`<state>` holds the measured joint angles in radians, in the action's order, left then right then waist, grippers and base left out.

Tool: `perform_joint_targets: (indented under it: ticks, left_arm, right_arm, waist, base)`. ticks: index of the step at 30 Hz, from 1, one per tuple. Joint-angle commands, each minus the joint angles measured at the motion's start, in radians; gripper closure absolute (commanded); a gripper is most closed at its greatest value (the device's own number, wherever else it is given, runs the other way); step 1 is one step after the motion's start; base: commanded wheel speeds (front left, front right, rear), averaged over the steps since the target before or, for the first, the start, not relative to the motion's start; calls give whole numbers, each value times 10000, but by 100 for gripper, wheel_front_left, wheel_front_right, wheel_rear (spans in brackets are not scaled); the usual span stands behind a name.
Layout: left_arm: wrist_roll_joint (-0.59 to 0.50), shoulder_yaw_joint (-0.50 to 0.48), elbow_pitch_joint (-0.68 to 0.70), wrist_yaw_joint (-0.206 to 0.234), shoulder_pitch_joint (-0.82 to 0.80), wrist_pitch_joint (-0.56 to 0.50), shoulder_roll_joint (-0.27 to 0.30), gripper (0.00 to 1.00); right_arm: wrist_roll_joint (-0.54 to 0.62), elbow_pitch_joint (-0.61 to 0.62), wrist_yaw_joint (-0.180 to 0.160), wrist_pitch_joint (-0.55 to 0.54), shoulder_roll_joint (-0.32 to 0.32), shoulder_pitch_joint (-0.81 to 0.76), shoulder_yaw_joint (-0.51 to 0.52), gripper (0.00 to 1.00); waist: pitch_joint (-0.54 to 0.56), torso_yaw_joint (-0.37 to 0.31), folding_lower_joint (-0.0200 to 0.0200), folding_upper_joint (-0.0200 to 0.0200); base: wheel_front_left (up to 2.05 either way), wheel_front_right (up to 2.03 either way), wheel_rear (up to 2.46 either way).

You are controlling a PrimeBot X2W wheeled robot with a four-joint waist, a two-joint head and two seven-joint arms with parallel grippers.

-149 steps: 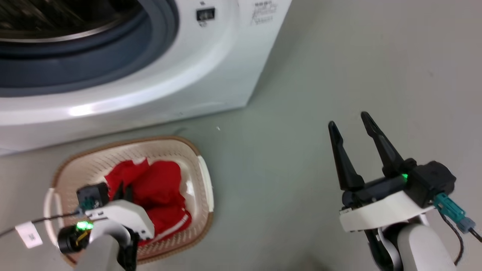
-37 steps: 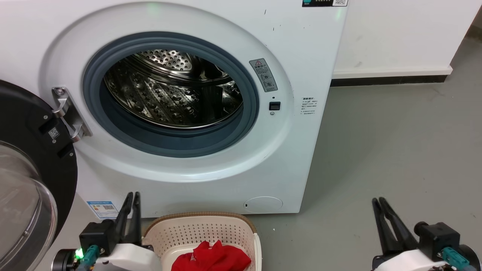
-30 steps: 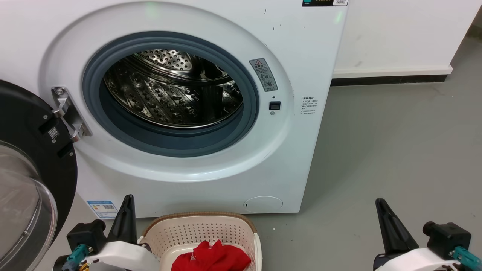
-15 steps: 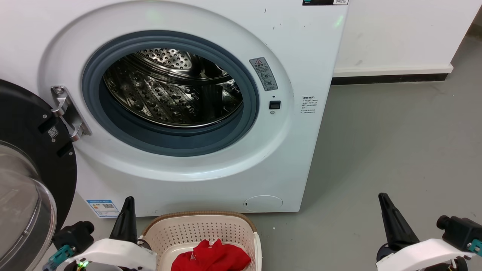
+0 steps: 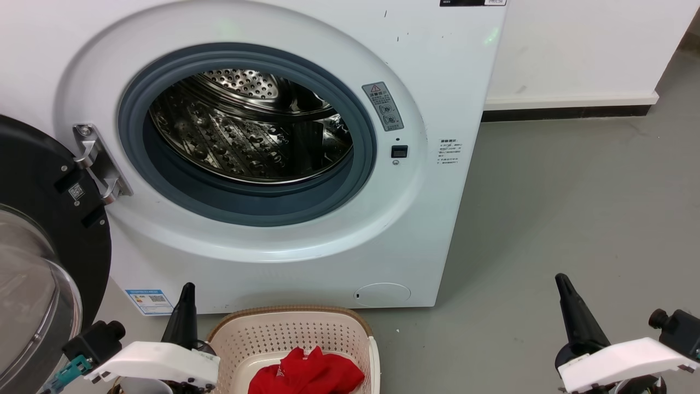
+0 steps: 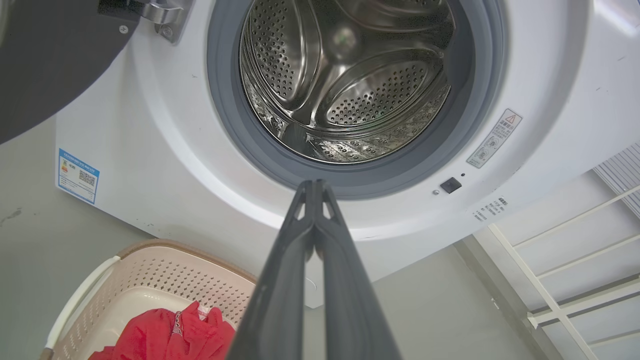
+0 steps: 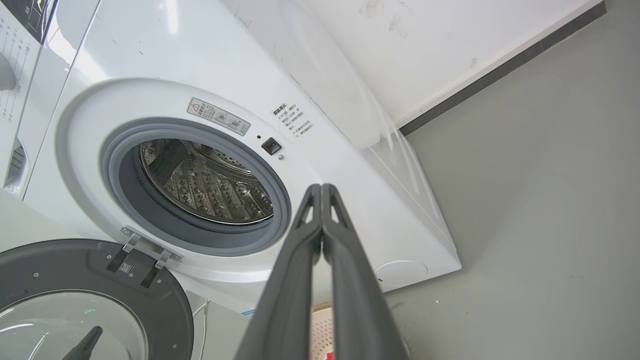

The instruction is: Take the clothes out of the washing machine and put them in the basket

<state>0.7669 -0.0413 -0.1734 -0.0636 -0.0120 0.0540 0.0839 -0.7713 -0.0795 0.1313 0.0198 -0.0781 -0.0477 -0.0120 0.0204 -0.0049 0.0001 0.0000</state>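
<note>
The white washing machine (image 5: 437,65) stands with its porthole open, and no fabric shows in the part of the steel drum (image 5: 246,131) that I see. Red clothes (image 5: 309,375) lie in the cream basket (image 5: 290,331) on the floor in front of it. My left gripper (image 5: 187,290) is shut and empty, upright just left of the basket. In the left wrist view the left gripper (image 6: 316,186) points at the drum (image 6: 350,80), above the basket (image 6: 150,272) and clothes (image 6: 165,335). My right gripper (image 5: 562,280) is shut and empty, far right over the floor. The right gripper (image 7: 321,189) points at the washing machine (image 7: 150,65).
The black-framed glass door (image 5: 33,262) hangs open at the left, close to my left arm. The door (image 7: 90,295) fills the lower left corner of the right wrist view. Grey floor (image 5: 574,191) runs right of the machine to a white wall (image 5: 574,49). A white rack (image 6: 575,260) shows at the right.
The head camera has lifted from the basket to the washing machine's front. My left gripper has come up out of the basket. My right gripper has shut. Both grippers have turned a good way.
</note>
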Motion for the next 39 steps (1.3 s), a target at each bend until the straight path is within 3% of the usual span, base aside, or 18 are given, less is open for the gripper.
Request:
perform_joint_targets:
  ticks: [1, 39]
  left_arm:
    - [268, -64, 74, -61, -339, -41, 13, 100]
    - [4653, -443, -347, -407, -701, -937, -170, 100]
  right_arm:
    - [-286, 42, -2, -31, -76, 302, 30, 100]
    - [-4895, -850, -5, -494, -109, 1013, 402, 100]
  waist:
    - [-2, 1, 0, 0]
    - [-105, 22, 0, 0]
  base:
    - [0, 0, 0]
    - [0, 0, 0]
